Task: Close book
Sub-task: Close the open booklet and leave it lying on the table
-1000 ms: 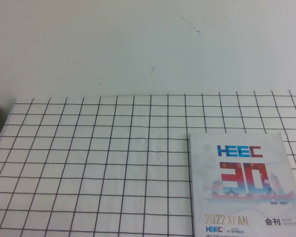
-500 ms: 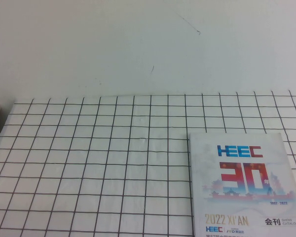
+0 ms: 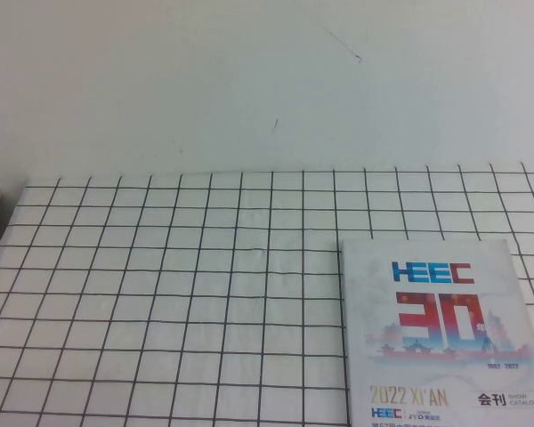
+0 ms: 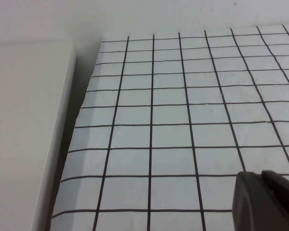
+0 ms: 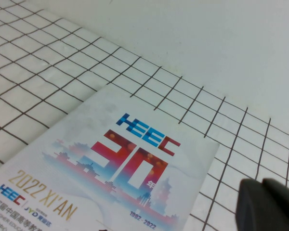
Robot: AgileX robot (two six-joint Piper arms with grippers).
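Nearest me, the left gripper (image 4: 267, 202) hangs over the gridded cloth (image 3: 160, 294), and the right gripper (image 5: 269, 204) hangs close by the book (image 3: 436, 329); whether either is parted I cannot tell. The book lies shut, cover up, at the high view's lower right. A needless nudge could skid it or ruck the cloth toward the wall (image 3: 249, 89).

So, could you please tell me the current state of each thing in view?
book: closed, lying flat, front cover up, on the cloth's near right part.
cloth: spread flat, slightly creased.
left end effector: over bare cloth near its left edge.
right end effector: over the cloth, just beside the book.
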